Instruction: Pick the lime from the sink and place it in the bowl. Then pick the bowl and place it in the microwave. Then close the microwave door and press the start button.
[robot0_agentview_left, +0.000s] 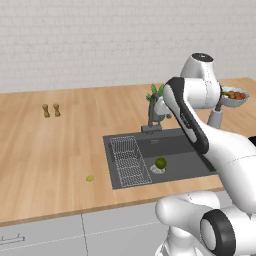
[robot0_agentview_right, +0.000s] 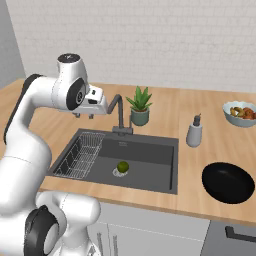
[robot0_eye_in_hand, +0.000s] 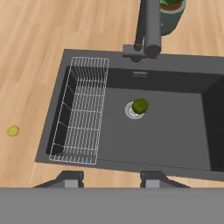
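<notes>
Hovering high above the sink (robot0_eye_in_hand: 175, 131), gripper (robot0_eye_in_hand: 109, 178) parted and empty; lime (robot0_eye_in_hand: 140, 105) on the drain mid-basin, bowl (robot0_agentview_right: 228, 183) bare near counter's front edge. Everything left.

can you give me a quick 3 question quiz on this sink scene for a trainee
1. True or false: the lime lies in the wire rack.
2. Where is the black bowl? A on the counter right of the sink; B inside the sink; C behind the faucet.
3. Fill in: the lime rests at the sink's ____.

Key: 1 false. 2 A. 3 drain.
</notes>
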